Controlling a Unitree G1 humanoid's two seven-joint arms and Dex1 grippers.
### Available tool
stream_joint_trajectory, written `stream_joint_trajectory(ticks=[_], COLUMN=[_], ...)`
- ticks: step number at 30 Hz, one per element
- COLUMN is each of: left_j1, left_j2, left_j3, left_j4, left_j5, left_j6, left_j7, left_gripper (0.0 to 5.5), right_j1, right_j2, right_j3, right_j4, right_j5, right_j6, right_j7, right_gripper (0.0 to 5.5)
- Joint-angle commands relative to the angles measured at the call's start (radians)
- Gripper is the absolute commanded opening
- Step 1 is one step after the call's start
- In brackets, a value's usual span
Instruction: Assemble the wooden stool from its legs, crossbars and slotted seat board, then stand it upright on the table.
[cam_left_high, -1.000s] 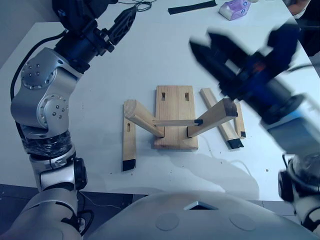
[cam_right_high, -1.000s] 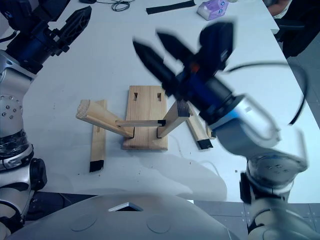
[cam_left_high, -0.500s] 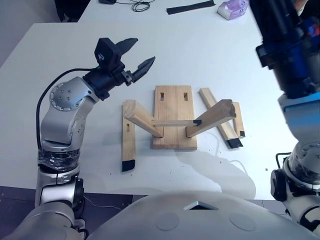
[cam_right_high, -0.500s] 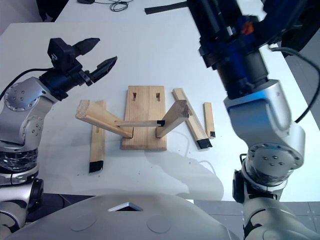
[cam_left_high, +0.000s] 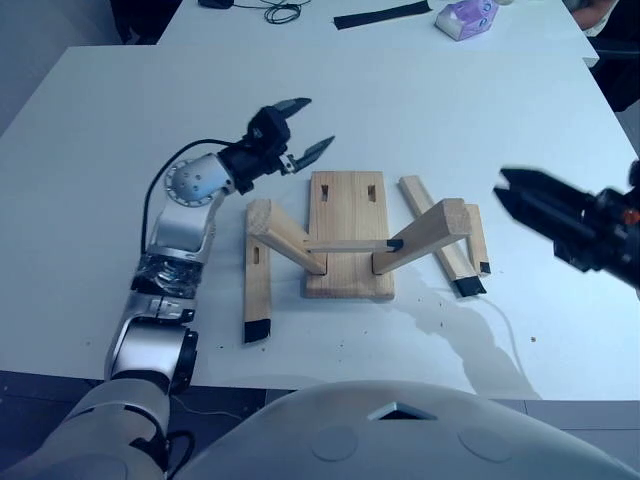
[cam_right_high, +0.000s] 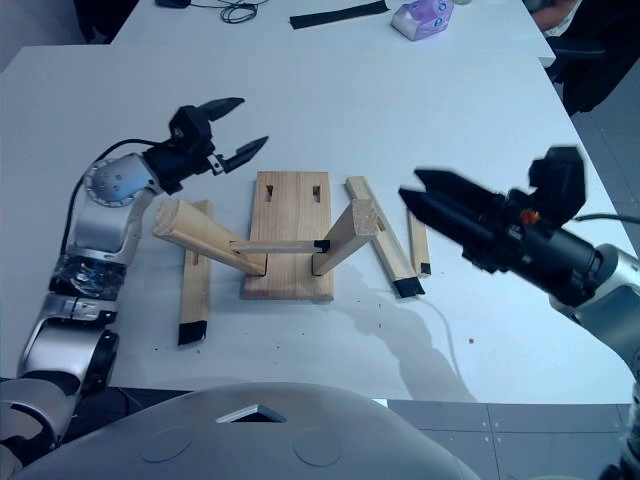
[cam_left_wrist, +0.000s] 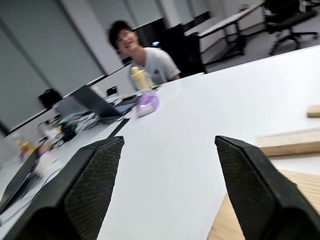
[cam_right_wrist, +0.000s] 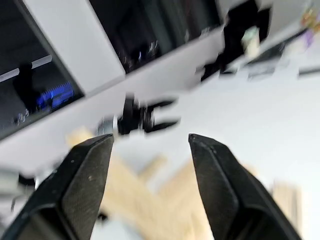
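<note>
The slotted seat board (cam_left_high: 350, 200) lies flat mid-table. Two legs (cam_left_high: 288, 240) (cam_left_high: 425, 232) stick up from its near slots and lean outward, joined by a thin crossbar (cam_left_high: 345, 245). A loose leg (cam_left_high: 257, 290) lies flat to its left. To its right lie another loose leg (cam_left_high: 415, 195) and a short crossbar (cam_left_high: 481, 245). My left gripper (cam_left_high: 312, 123) hovers open just off the board's far left corner, empty. My right gripper (cam_right_high: 410, 184) is open and empty, high at the right, pointing at the right-hand leg. In the left wrist view its fingers (cam_left_wrist: 95, 190) frame the table.
A purple tissue pack (cam_left_high: 468, 18), a black strip (cam_left_high: 385, 14) and cables (cam_left_high: 280, 10) lie on the table behind. The white table (cam_left_high: 120, 120) is bare to the left and along the front edge.
The left arm came down and stretched toward the board's far left corner. The right arm swung from above the parts down to the right side. The wooden parts stayed put.
</note>
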Motion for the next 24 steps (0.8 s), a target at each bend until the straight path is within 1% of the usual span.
stream_joint_trajectory(ticks=[1, 3, 6, 10, 17, 24], left_j1=[-0.084, -0.108, -0.139, -0.185, -0.232, -0.218], left_j2=[-0.074, -0.094, -0.135, -0.157, -0.146, -0.09], left_j3=[-0.1, -0.151, -0.183, -0.168, -0.172, -0.206], left_j4=[0.182, 0.246, 0.302, 0.422, 0.635, 0.782], left_j5=[0.09, 0.151, 0.176, 0.194, 0.258, 0.362], left_j6=[-0.185, -0.301, -0.382, -0.437, -0.556, -0.688], left_j7=[-0.065, -0.076, -0.089, -0.067, -0.042, -0.028], left_gripper=[3.39, 3.39, 3.39, 3.39, 3.39, 3.39], right_j1=[0.055, 0.049, 0.015, -0.109, -0.251, -0.308], right_j2=[-0.137, -0.167, -0.189, -0.104, 0.062, 0.163], right_j3=[0.22, 0.319, 0.476, 0.677, 0.876, 1.027], right_j4=[-0.033, -0.032, -0.025, 0.002, 0.046, 0.099], right_j5=[-0.336, -0.472, -0.649, -0.794, -0.893, -1.014], right_j6=[-0.043, -0.094, -0.16, -0.176, -0.139, -0.119], right_j7=[0.286, 0.357, 0.429, 0.402, 0.333, 0.262], right_gripper=[2.75, 2.75, 2.75, 2.75, 2.75, 2.75])
